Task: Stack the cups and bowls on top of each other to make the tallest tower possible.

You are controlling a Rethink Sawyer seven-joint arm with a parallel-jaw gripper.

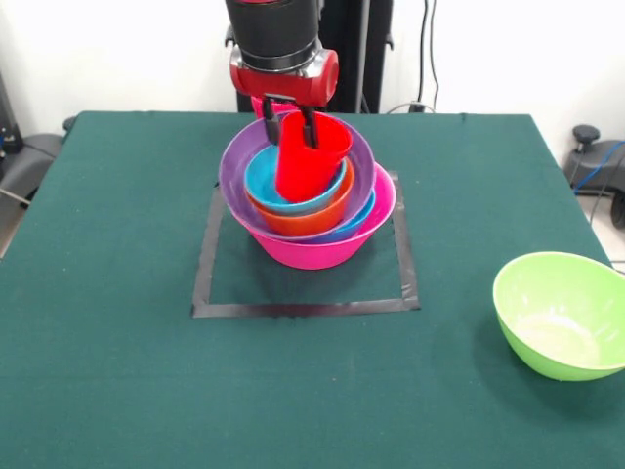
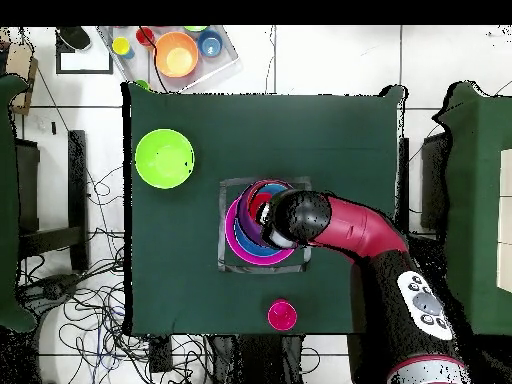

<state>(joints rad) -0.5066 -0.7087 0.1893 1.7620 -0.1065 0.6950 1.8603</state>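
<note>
Tool [image 1: 289, 127]: you see it clamped on the rim of the red tapered plastic cup [image 1: 311, 156].
Cup: tilted, inside the nested bowl tower [image 1: 311, 210].
Lime green bowl [image 1: 561, 313]: lower right, alone on the desk [image 1: 117, 293].

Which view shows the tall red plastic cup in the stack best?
Front view: the tall red plastic cup stands tilted in the blue bowl, with the gripper closed on its rim. Overhead, the arm hides nearly all of it.
</note>
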